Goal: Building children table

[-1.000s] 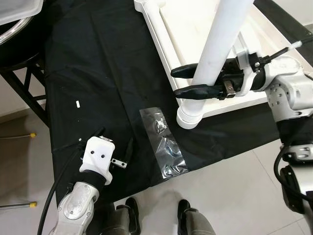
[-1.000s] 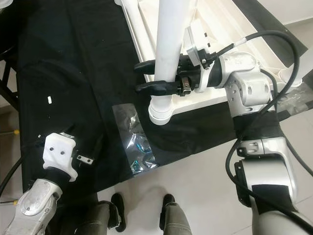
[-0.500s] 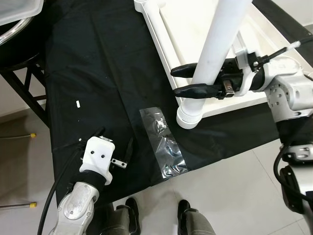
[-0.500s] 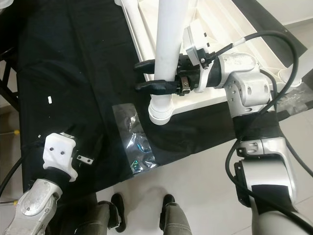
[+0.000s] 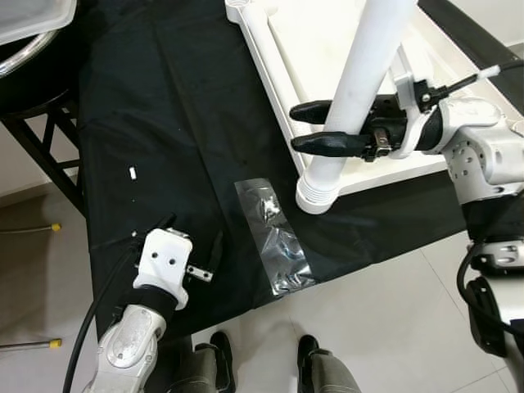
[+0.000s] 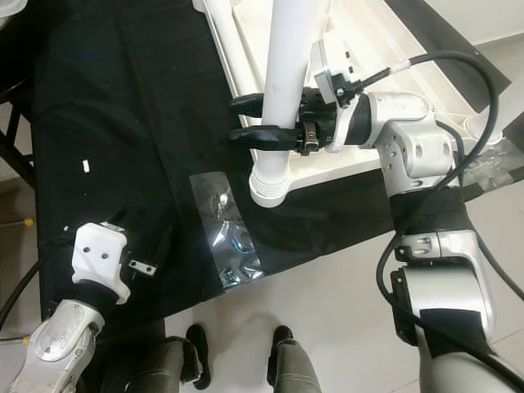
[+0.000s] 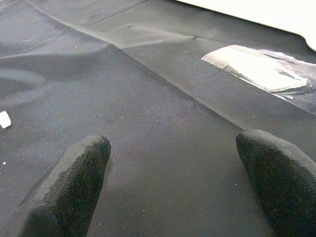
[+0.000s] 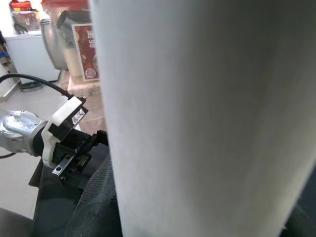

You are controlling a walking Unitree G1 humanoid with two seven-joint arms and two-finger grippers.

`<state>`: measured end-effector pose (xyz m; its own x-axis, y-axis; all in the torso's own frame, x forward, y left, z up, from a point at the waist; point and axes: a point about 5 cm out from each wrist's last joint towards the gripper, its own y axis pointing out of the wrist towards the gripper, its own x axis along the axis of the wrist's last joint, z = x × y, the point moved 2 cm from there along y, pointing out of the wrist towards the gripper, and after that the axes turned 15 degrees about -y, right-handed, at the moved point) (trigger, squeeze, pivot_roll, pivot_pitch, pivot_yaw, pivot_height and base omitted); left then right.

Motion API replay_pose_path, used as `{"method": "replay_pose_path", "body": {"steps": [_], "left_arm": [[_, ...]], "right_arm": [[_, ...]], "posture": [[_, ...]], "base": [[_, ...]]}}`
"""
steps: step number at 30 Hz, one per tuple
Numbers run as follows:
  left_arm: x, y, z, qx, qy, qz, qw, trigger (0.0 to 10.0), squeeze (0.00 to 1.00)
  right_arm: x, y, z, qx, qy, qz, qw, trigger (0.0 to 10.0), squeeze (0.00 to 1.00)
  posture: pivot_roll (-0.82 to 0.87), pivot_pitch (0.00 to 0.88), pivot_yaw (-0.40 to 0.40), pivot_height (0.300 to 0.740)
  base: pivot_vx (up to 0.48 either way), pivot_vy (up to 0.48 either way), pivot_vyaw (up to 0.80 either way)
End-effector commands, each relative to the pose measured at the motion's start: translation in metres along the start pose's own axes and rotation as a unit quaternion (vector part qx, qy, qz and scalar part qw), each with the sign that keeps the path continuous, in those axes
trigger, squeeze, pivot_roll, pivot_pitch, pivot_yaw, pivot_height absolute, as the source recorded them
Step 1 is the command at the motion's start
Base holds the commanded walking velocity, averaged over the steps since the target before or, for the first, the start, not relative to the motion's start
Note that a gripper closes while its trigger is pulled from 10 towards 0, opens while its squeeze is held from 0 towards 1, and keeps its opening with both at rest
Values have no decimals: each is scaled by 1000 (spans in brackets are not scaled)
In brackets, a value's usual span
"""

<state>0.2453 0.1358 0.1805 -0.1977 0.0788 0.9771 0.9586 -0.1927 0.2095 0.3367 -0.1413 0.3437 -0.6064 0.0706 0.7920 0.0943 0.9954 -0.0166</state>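
Looking down, we see a black cloth (image 5: 164, 123) covering most of the frame, with the white tabletop (image 5: 327, 49) lying on it at upper right. A white table leg (image 5: 360, 90) rises from the tabletop's near corner toward the top of the frame, its long axis close to upright and leaning slightly right, its ribbed foot at centre. Our right gripper (image 5: 315, 127) reaches in from the right, its two black fingers closed around the leg's lower part. This arm is the one at the leg; any turning or seating would fall to it. Lower centre, a clear hardware bag (image 5: 274, 237) lies flat. Our left gripper (image 7: 173, 163) hangs at lower left, well apart from the leg, fingers spread wide and holding nothing.
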Motion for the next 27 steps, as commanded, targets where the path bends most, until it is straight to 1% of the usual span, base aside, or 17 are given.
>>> {"method": "replay_pose_path", "body": {"steps": [1,3,5,7,9,13,25,27], "left_arm": [[-10,-4,2,7,-1,20,1000,10000,0],[-10,-4,2,7,-1,20,1000,10000,0],[-10,-4,2,7,-1,20,1000,10000,0],[-10,-4,2,7,-1,20,1000,10000,0],[-10,-4,2,7,0,20,1000,10000,0],[-10,-4,3,8,0,20,1000,10000,0],[-10,-4,3,8,0,20,1000,10000,0],[-10,-4,3,9,0,20,1000,10000,0]], "right_arm": [[-11,-1,1,-10,11,22,1000,10000,0],[-11,-1,2,-6,11,24,1000,10000,0],[-11,0,9,21,6,24,999,10000,0],[-11,0,9,21,6,24,999,10000,0],[-10,0,15,49,2,24,999,10000,0],[-10,1,16,59,-3,34,998,10000,0],[-14,3,15,47,-1,41,998,10000,0],[-15,4,14,29,0,45,999,10000,0]], "posture": [[82,395,26,740],[82,395,26,740],[82,396,28,740],[82,396,28,740],[82,397,28,740],[82,397,28,740],[81,398,25,740],[80,398,24,740]], "base": [[0,0,0],[0,0,0],[0,0,0],[0,0,0],[0,0,0],[0,0,0],[0,0,0],[0,0,0]]}}
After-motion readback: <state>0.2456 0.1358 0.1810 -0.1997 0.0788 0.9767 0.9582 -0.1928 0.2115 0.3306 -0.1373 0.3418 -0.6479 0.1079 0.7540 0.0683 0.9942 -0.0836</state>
